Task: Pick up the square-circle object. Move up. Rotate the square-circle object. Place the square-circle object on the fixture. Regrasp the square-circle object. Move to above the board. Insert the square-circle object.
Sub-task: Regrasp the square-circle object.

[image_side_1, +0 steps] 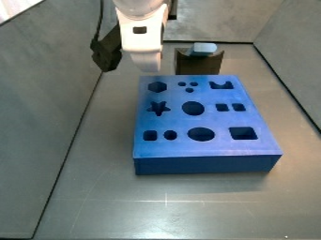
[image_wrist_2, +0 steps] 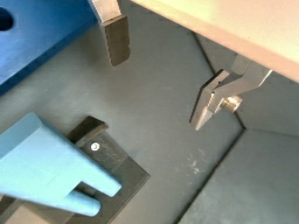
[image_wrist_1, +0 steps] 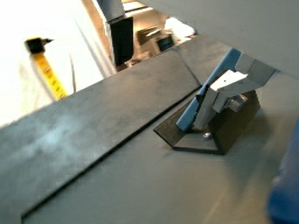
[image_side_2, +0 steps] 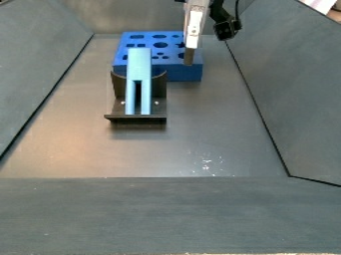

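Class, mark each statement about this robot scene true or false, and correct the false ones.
1. The gripper holds the square-circle object. False: the gripper is open with nothing between its fingers.
2. The square-circle object rests on the fixture. True.
3. The board lies flat with its cut-outs facing up. True.
4. The square-circle object is already inserted in the board. False: it is on the fixture, apart from the board.

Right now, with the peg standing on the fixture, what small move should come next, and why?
Probably shift the tool over the square-circle object and begin lowering. The tool is open, empty and off to one side, while the piece stands on the fixture, not yet regrasped.
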Tool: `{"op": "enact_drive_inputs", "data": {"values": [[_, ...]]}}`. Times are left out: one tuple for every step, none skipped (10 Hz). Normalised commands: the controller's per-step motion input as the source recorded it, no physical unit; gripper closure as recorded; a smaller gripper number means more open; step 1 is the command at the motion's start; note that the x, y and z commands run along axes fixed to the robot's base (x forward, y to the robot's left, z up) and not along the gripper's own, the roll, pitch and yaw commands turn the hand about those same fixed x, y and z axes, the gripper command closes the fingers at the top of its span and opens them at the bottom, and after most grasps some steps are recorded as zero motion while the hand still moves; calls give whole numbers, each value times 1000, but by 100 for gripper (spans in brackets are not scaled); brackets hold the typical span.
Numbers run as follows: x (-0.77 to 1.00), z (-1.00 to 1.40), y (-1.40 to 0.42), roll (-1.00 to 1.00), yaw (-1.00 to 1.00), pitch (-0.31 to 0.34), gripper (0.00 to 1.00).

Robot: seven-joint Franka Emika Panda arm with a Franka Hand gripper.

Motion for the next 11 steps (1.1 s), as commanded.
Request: {"op": "enact_drive_inputs", "data": {"values": [[62,-29,-26,230,148,697,0],[67,-11,-41,190,283,651,0],[72,0,-46,148,407,527,0],[69,-9,-41,135,447,444,0],[61,-11,-40,117,484,267,0],[55,-5,-41,101,479,157,0],[52,-3,-39,79,430,40,0],[51,-8,-40,74,401,-15,0],[43,-9,-42,72,327,-90,0],[41,-7,-42,69,263,-119,0],[1000,-3,-21,70,165,-212,0]]}}
